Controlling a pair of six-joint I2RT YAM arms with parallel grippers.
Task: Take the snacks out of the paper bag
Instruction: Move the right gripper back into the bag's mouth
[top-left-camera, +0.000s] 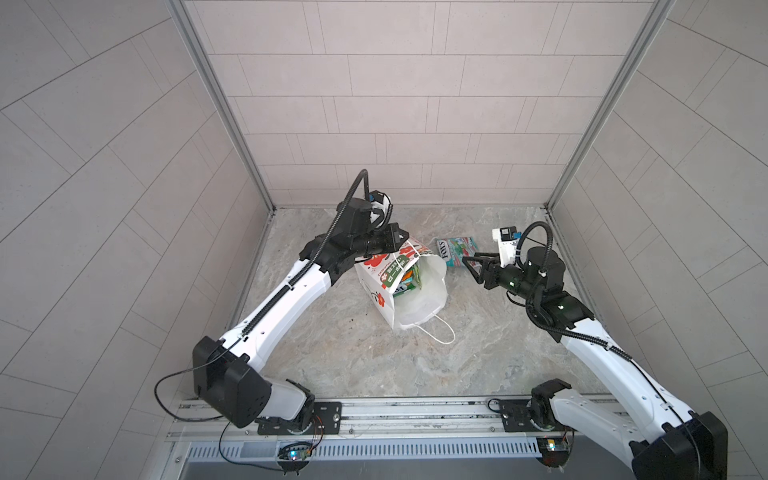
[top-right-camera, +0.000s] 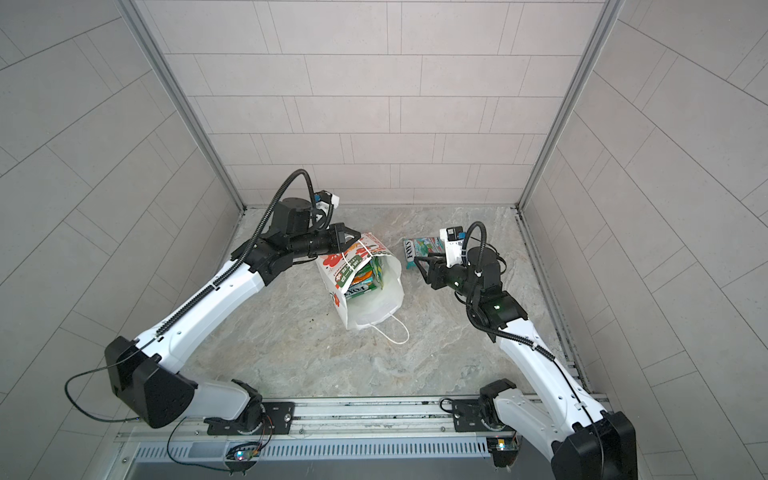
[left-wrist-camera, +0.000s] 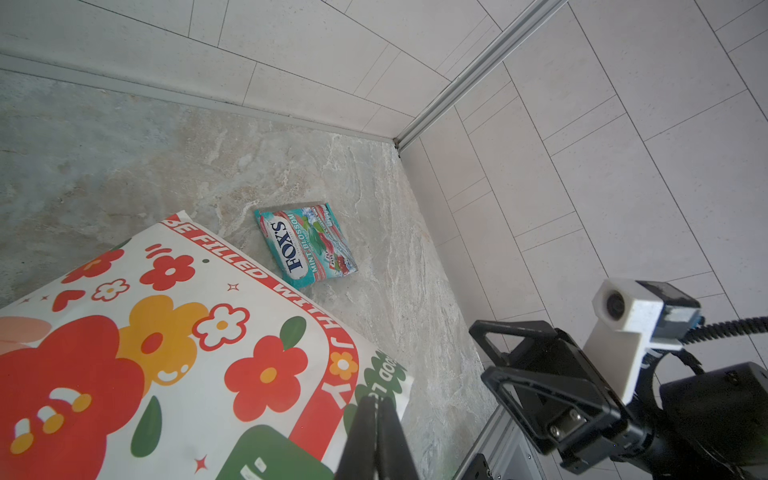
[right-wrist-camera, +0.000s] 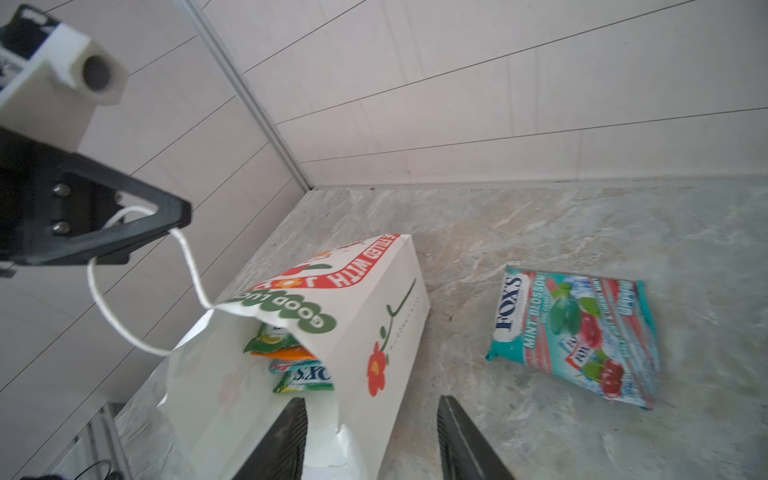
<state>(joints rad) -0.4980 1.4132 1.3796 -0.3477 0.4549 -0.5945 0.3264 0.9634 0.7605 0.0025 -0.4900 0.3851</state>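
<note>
The white paper bag (top-left-camera: 380, 291) (top-right-camera: 332, 276) (left-wrist-camera: 166, 353) (right-wrist-camera: 401, 307), printed with flowers, leans over on the table with its mouth facing the front right. Several snacks (top-left-camera: 409, 280) (top-right-camera: 365, 278) (right-wrist-camera: 291, 361) show inside it, green, orange and teal. One teal-red snack packet (top-left-camera: 455, 249) (top-right-camera: 419, 249) (left-wrist-camera: 307, 245) (right-wrist-camera: 577, 332) lies flat on the table to the right of the bag. My left gripper (top-left-camera: 403, 237) (top-right-camera: 353, 237) (left-wrist-camera: 376, 401) (right-wrist-camera: 178, 218) is shut on the bag's upper cord handle (right-wrist-camera: 191, 266). My right gripper (top-left-camera: 467, 266) (top-right-camera: 419, 266) (left-wrist-camera: 486, 349) (right-wrist-camera: 372, 401) stands open and empty, apart from both the bag's mouth and the loose packet.
The bag's second cord handle (top-left-camera: 440, 332) (top-right-camera: 395, 332) lies loose on the marble table in front of the bag. Tiled walls close in the back and both sides. A metal rail (top-left-camera: 415, 411) carrying both arm bases runs along the front edge.
</note>
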